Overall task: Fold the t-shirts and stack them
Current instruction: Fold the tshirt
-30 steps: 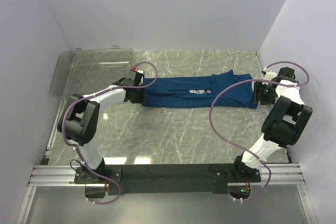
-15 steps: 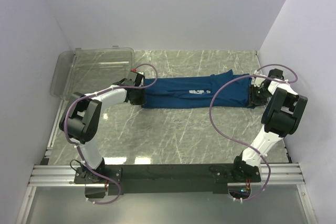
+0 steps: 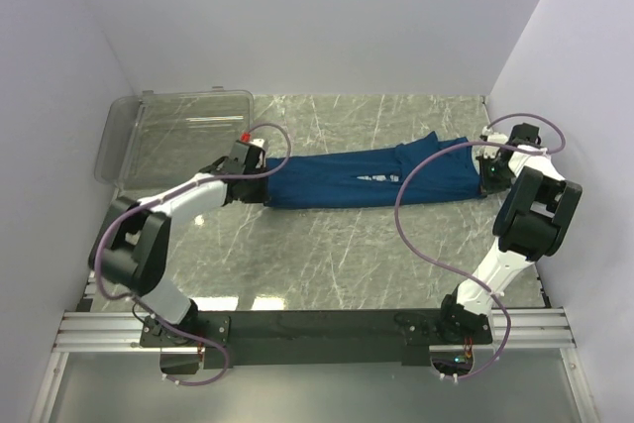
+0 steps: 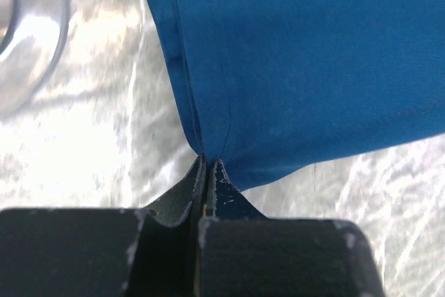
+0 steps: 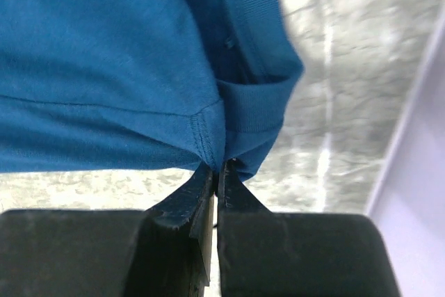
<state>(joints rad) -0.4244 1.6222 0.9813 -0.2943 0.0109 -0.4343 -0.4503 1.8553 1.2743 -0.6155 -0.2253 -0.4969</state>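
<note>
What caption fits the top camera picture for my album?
The left hand and right hand pinch opposite ends of the dark blue t-shirt over the marble table.

Bright, even overhead light fills the top view; a pale glare patch lies on the tabletop [image 3: 327, 245] near the arm bases, and the plastic bin [image 3: 168, 131] glints white. Both wrist views show the tabletop washed out and blurred, the t-shirt [image 4: 313, 67] sharper.

We saw the whole table [image 3: 327, 245] from high behind; our wrist cameras stared closely at opposite ends of the t-shirt [image 3: 367, 177].
</note>
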